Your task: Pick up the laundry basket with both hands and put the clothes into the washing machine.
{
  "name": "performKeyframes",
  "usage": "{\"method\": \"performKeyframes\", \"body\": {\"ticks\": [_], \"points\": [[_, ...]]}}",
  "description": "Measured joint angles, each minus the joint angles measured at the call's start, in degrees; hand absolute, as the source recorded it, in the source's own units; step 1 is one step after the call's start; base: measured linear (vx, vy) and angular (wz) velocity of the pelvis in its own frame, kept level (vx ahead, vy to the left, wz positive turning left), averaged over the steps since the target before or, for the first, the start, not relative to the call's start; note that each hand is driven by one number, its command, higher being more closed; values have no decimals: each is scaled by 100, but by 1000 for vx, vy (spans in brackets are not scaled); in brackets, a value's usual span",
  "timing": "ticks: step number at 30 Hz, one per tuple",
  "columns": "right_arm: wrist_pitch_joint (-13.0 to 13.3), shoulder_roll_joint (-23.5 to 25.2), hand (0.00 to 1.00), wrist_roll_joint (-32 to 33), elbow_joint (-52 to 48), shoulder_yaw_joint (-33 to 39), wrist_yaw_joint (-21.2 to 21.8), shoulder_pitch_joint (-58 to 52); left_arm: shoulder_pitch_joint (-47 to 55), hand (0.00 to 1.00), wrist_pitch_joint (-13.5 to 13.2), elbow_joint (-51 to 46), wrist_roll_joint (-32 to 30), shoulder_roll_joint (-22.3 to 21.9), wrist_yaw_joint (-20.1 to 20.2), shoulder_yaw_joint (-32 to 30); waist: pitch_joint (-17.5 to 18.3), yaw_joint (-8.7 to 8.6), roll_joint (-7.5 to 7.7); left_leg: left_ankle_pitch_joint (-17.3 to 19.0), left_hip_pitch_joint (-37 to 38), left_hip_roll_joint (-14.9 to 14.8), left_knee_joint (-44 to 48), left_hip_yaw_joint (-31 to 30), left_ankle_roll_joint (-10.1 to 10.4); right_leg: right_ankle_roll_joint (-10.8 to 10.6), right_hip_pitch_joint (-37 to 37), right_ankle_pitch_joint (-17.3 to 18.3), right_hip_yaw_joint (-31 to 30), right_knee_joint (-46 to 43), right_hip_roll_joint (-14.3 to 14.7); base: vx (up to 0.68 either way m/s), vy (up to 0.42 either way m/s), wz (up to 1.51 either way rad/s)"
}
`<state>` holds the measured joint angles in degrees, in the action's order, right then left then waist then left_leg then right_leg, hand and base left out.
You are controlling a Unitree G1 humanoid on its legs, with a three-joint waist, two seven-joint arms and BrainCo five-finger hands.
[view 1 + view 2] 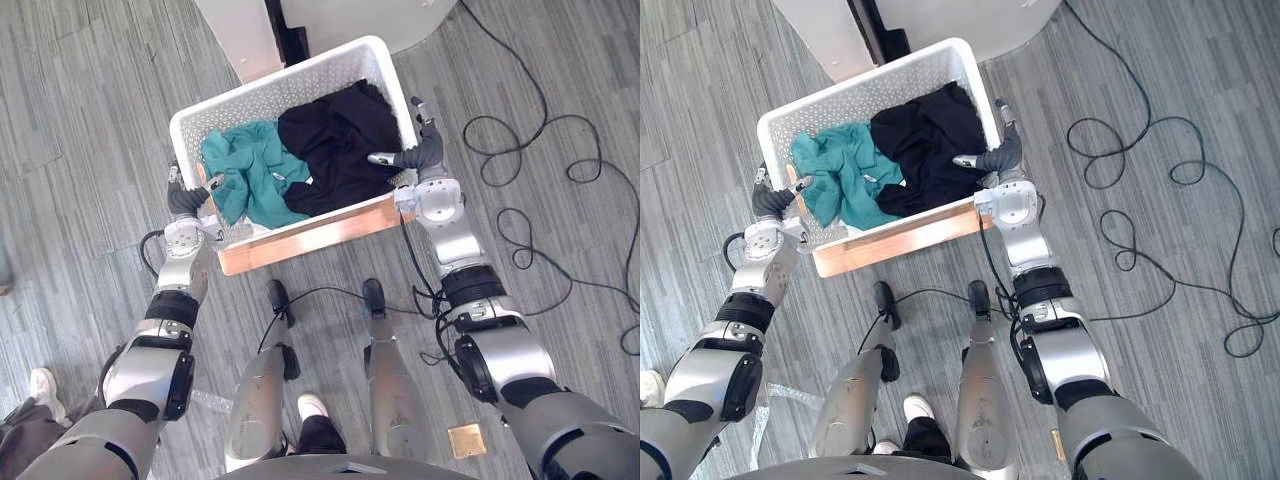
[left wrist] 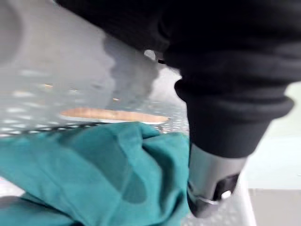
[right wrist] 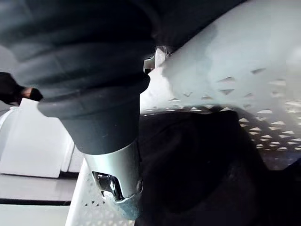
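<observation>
At its side rims, left hand (image 1: 186, 200) and right hand (image 1: 425, 155) are spread open at the laundry basket (image 1: 280, 82): stiff, probably light, best held there.

Eye views look down, sharing the laundry basket (image 1: 285, 88); wrist views sit close, seemingly inside it.

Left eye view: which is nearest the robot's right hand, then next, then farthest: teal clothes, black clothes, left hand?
1. black clothes, beside the right hand.
2. teal clothes, left half of the basket.
3. left hand, opposite rim.
</observation>
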<state>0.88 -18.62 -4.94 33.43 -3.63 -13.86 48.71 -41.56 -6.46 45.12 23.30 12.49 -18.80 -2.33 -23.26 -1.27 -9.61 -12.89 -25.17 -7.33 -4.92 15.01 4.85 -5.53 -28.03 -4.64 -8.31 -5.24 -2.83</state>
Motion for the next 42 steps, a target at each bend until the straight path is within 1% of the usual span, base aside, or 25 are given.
{"method": "performKeyframes", "body": {"ticks": [2, 7, 11, 14, 15, 19, 22, 28, 35, 37, 39, 42], "points": [[50, 2, 0, 7, 52, 113, -64, 45, -15, 0, 38, 78, 124, -48, -17, -18, -103, -15, -12, -4, -17, 7, 0, -50, -6, -14, -13, 12, 35, -37, -10, -30, -12, 8], [66, -19, 0, 7, 119, 207, -74, 161, -17, 0, 1, -22, 252, -187, -216, -64, -103, 5, -13, -18, -113, 46, 0, -68, -20, -63, -209, 84, 21, -240, -35, -26, -14, 3], [73, -52, 0, -1, 83, 216, -131, 81, 144, 0, 34, -356, 61, -262, -345, -35, -103, 8, -13, -16, -113, 83, 0, -68, -18, -93, -238, 136, 6, -313, -71, -2, -6, 2], [137, -75, 0, -2, -65, 227, -134, -87, 340, 0, 34, -592, -112, -363, -429, -23, -103, 25, -13, -8, -111, 97, 0, -70, -9, -99, -242, 170, 7, -337, -86, 2, -5, 1], [161, -97, 100, -3, -103, 227, -134, -142, 388, 100, 25, -630, -107, -414, -433, -10, -103, 43, -13, -9, -103, 96, 0, -70, -9, -94, -243, 187, 10, -353, -83, 0, 0, 0], [177, -105, 100, -5, -101, 225, -125, -178, 455, 100, 31, -625, -91, -457, -426, 13, -103, 68, -13, -8, -64, 93, 0, -73, -8, -84, -242, 246, 15, -433, -75, 10, -26, 0], [186, -121, 100, -4, -83, 223, -115, -177, 439, 100, 38, -586, -93, -449, -325, 23, -103, 75, -13, -9, -62, 92, 0, -78, -8, -84, -240, 246, 21, -436, -75, 2, -32, 1], [246, -174, 100, 13, 162, 215, -11, -126, 210, 100, 202, -149, -90, -364, -324, 26, -103, 90, -12, -9, 5, 90, 0, -82, -8, -83, -171, 246, 31, -435, -76, -1, -11, 1], [274, -173, 100, 76, 270, 212, 106, -140, 198, 100, 299, -54, -93, -197, -272, 263, -102, 60, -12, -12, 54, 88, 0, -97, -8, -80, -112, 241, 51, -426, -79, -5, -18, 0], [281, -173, 100, 125, 353, 208, 124, -153, 196, 100, 322, 32, -104, -189, -255, 337, -102, 57, -12, -13, 112, 88, 0, -104, -8, -79, -32, 241, 72, -405, -84, 0, -17, 2], [281, -170, 100, 190, 352, 205, 135, -248, 198, 100, 408, 74, -109, -177, -230, 374, -101, 63, -10, -12, 161, 86, 0, -114, -7, -79, 30, 241, 93, -391, -86, -1, -33, 2], [292, -170, 100, 280, 343, 202, 159, -281, 200, 100, 426, 80, -114, -166, -217, 403, -101, 58, -10, -13, 165, 86, 0, -115, -8, -77, 32, 237, 98, -394, -88, -2, -10, 0]]}}
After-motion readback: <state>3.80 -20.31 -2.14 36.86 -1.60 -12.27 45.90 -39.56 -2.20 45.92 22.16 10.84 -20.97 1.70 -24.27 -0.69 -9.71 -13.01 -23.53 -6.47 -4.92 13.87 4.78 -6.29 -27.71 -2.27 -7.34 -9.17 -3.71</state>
